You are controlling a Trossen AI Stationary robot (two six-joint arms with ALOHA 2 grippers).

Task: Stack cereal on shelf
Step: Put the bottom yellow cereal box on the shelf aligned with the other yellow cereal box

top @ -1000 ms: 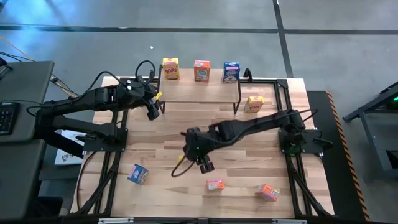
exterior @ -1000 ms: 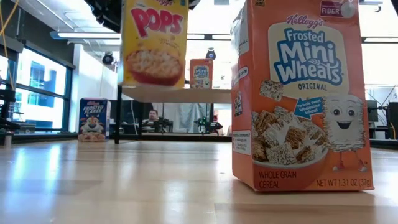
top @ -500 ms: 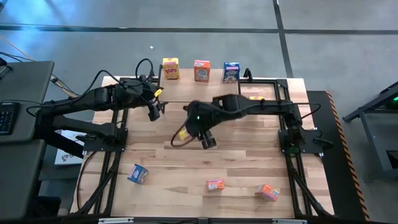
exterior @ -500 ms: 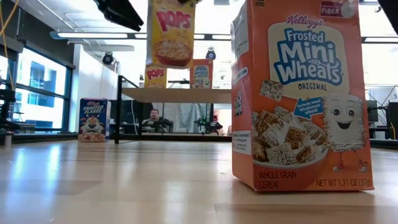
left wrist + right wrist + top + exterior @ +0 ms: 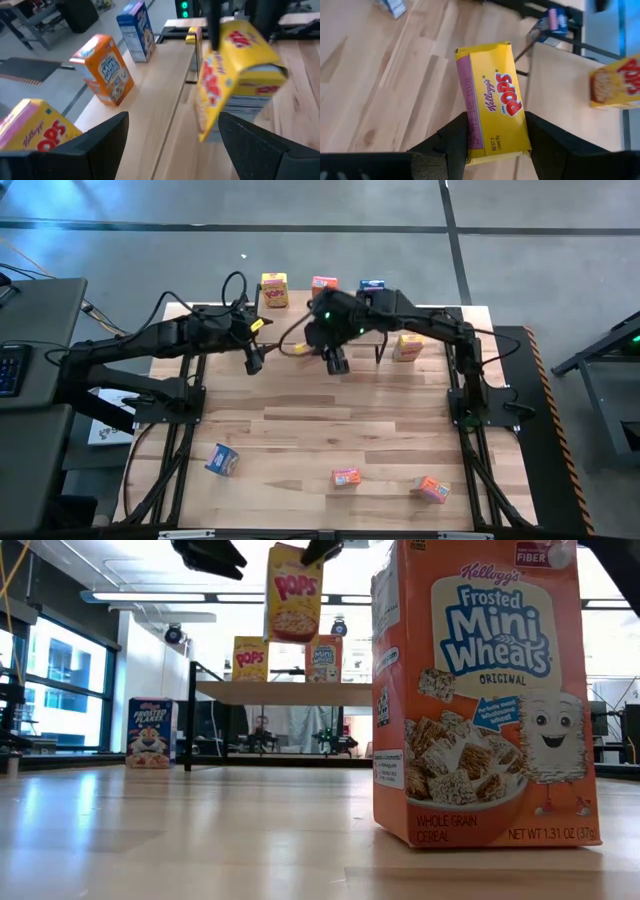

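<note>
My right gripper is shut on a yellow Corn Pops cereal box and holds it in the air near the shelf. In the low view the box hangs above the level of the shelf's plank. A yellow box, an orange box and a blue box stand along the shelf's far edge. My left gripper hovers open by the shelf's left end, holding nothing. My right gripper pinches the yellow box between its two fingers, on two opposite sides near one end. The fingers slant down from above. The box hangs below them, lifted clear, a little tilted, its printed front toward the table's near edge.
Another yellow box stands on the table right of the shelf. A blue box and two orange boxes lie near the table's near edge; one Mini-Wheats box stands close to the low camera.
My right gripper has carried the yellow box from the middle of the table up and toward the far edge, up to the shelf. The box stays hanging in the shut fingers.
</note>
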